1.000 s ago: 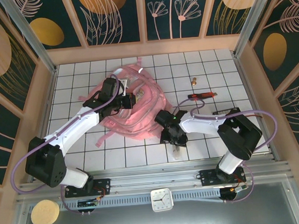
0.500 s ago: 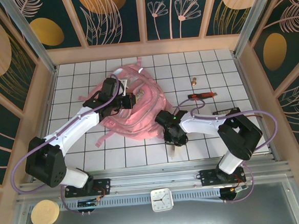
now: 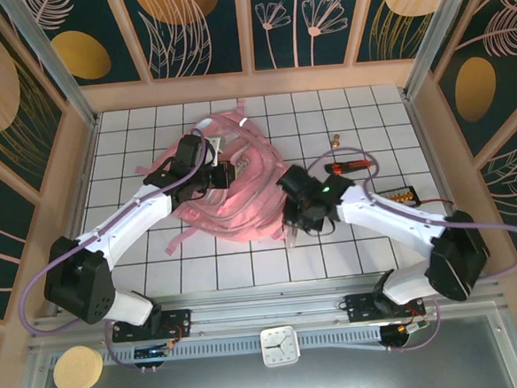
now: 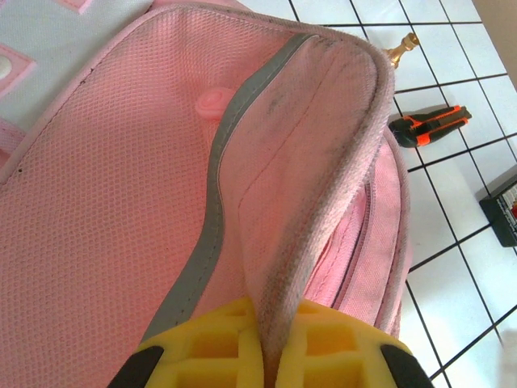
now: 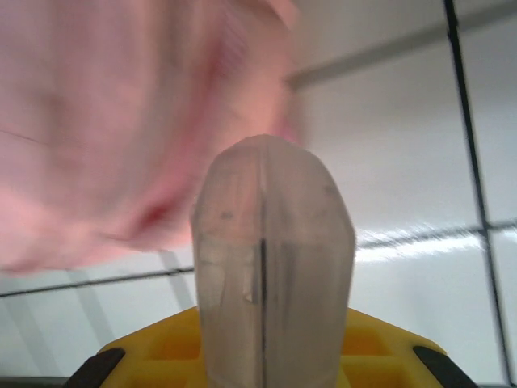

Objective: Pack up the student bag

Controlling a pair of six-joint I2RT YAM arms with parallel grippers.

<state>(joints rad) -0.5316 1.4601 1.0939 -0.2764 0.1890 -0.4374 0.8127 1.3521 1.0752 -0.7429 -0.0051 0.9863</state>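
Student bag [image 3: 246, 208] lies rumpled at mid-frame on the white tiled surface [image 3: 220, 272], with one arm on each side of it.
From its base at lower right, the right arm bends at the elbow and stretches left to the bag's right edge, where the right tool [image 3: 296, 220] is pinching a pale translucent object [image 5: 271, 259]. The left arm runs diagonally from lower left up onto the bag, and the left tool [image 4: 271, 331] is pressed together on a pink fabric edge. Farther off, to the upper right, lie an orange-and-black cutter [image 3: 347, 166] and a small brass piece [image 3: 335, 139].
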